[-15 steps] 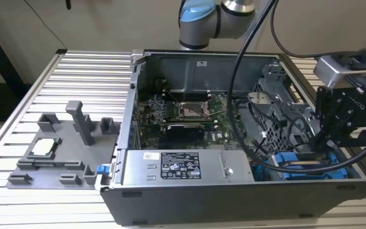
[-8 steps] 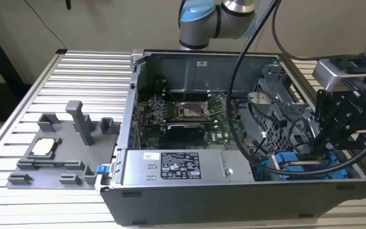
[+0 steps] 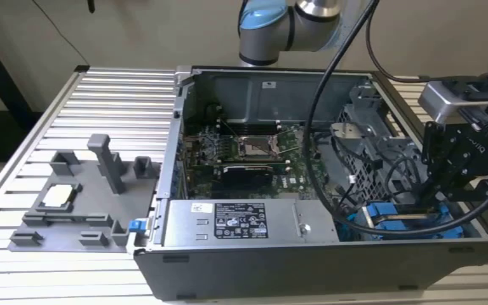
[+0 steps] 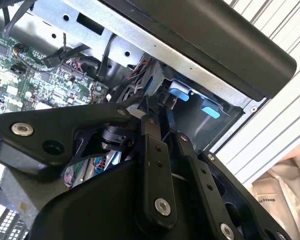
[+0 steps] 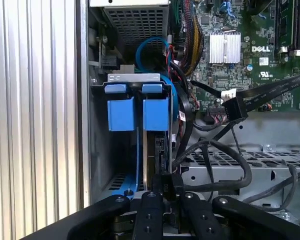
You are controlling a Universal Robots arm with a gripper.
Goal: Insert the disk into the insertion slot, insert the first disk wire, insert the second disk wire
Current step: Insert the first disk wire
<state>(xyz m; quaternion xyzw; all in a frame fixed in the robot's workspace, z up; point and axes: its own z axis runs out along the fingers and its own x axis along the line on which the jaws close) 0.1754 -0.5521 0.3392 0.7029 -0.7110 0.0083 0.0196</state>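
Observation:
In the first wrist view two blue carrier frames stand side by side in the grey metal insertion slot [image 5: 135, 78]. The disk [image 5: 155, 114] is the one in line with my gripper [image 5: 166, 194], and its silver edge shows below the blue tab. The fingers are shut on a small black wire connector [image 5: 166, 183] right at the disk's edge. In the second wrist view my gripper [image 4: 165, 109] reaches down beside the blue tabs [image 4: 179, 93]. In the exterior view my gripper [image 3: 434, 200] dips into the case's corner on the exterior view's right, by the blue disk frames [image 3: 394, 213].
Black cables [image 5: 225, 167] loop close beside the fingers, and a blue cable [image 5: 149, 44] arcs behind the slot. The perforated cage [image 3: 371, 149], motherboard [image 3: 253, 152] and power supply [image 3: 244, 222] fill the case. A grey fixture tray [image 3: 83, 203] lies on the slatted table.

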